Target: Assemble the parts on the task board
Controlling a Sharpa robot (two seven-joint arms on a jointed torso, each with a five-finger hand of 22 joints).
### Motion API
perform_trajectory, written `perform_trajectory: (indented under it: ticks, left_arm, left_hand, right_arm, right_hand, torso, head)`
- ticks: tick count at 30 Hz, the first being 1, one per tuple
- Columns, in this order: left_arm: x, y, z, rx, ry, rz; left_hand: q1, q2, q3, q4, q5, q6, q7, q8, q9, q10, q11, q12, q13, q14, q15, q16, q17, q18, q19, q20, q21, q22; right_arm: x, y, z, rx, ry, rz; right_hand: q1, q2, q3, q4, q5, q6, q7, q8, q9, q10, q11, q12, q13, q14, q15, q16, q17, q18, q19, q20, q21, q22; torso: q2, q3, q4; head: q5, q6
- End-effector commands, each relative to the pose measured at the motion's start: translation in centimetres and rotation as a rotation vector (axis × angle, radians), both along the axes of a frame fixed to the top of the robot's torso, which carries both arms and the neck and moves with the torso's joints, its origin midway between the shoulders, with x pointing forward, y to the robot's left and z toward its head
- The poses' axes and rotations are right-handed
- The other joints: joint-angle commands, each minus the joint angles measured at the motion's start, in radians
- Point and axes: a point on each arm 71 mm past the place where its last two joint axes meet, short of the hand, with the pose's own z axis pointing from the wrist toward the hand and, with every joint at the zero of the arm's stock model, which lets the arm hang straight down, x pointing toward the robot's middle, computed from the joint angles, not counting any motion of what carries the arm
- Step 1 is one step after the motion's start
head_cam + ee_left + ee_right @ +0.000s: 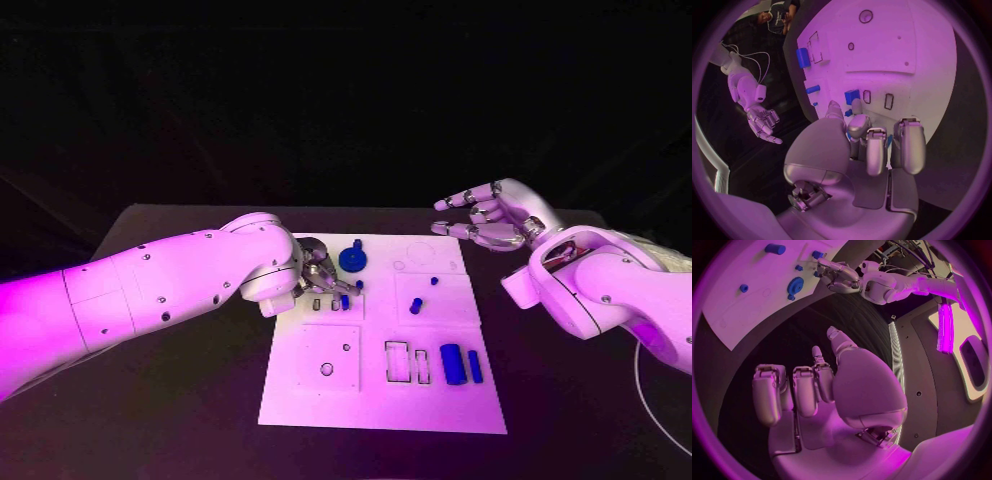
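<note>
Black table, dark backdrop, purple light.

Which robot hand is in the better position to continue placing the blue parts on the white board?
Probably the left robot hand: it is over the white board beside a small blue part. The right robot hand hovers open, off the board.

1. The left arm reaches in over the table's left side, its wrist angled down towards the far left part of the task board.
2. The left hand is low over the board, fingers curled downward with their tips some way above its surface. Whether they grip anything cannot be told.
3. The right arm comes in over the table's right side, bent upward at the wrist.
4. The right hand hovers above the far right corner of the board, holding nothing, fingers apart and slightly curled.
</note>
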Motion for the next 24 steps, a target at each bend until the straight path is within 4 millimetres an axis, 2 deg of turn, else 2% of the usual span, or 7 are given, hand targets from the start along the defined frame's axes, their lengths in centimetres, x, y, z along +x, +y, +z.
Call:
perform_trajectory:
  ticks: [1,15,24]
  left_arm:
    - [0.04,-0.04,-0.07,0.056,0.002,-0.039]
    - [0.04,-0.36,-0.01,0.07,0.013,-0.064]
    - [0.06,-0.97,0.01,0.074,0.013,-0.079]
  left_hand:
    - [-0.007,0.002,-0.007,-0.001,-0.003,-0.005,-0.001,0.008,0.007,0.01,-0.002,0.008,0.006,0.105,-0.008,0.003,0.263,-0.015,0.047,-0.006,0.006,0.078]
    - [-0.004,0.008,-0.01,-0.004,-0.002,-0.006,-0.005,0.022,0.028,0.02,-0.006,0.02,0.021,0.105,-0.011,0.003,0.263,-0.017,0.051,-0.009,0.012,0.088]
    - [0.012,0.015,-0.006,-0.009,0.0,-0.011,-0.007,0.03,0.044,0.023,-0.008,0.022,0.026,0.105,-0.012,0.003,0.263,-0.017,0.052,-0.011,0.014,0.091]
  right_arm:
    - [0.0,0.18,-0.12,-0.024,0.006,0.015]
    - [0.09,0.36,-0.31,-0.028,0.015,0.022]
    - [0.12,0.5,-0.42,-0.029,0.021,0.028]
  right_hand:
    - [-0.001,0.005,-0.007,0.003,0.003,0.005,-0.001,0.002,0.002,0.021,0.0,-0.005,0.161,0.075,0.004,-0.006,0.134,0.01,-0.01,-0.001,-0.007,0.06]
    - [-0.003,0.005,-0.008,0.004,0.0,0.006,-0.002,0.003,0.002,0.021,0.0,-0.005,0.16,0.075,0.003,-0.007,0.133,0.01,-0.011,-0.001,-0.008,0.059]
    - [-0.005,0.005,-0.009,0.005,-0.002,0.007,-0.002,0.003,0.002,0.021,0.0,-0.006,0.16,0.075,0.003,-0.008,0.131,0.01,-0.011,-0.001,-0.009,0.058]
  torso:
    - [0.0,0.0001,0.0002]
    - [0.0,-0.0015,0.0006]
    - [0.0,-0.0005,0.0005]
  head:
    - [0.001,-0.005]
    - [-0.003,-0.01]
    - [-0.003,-0.013]
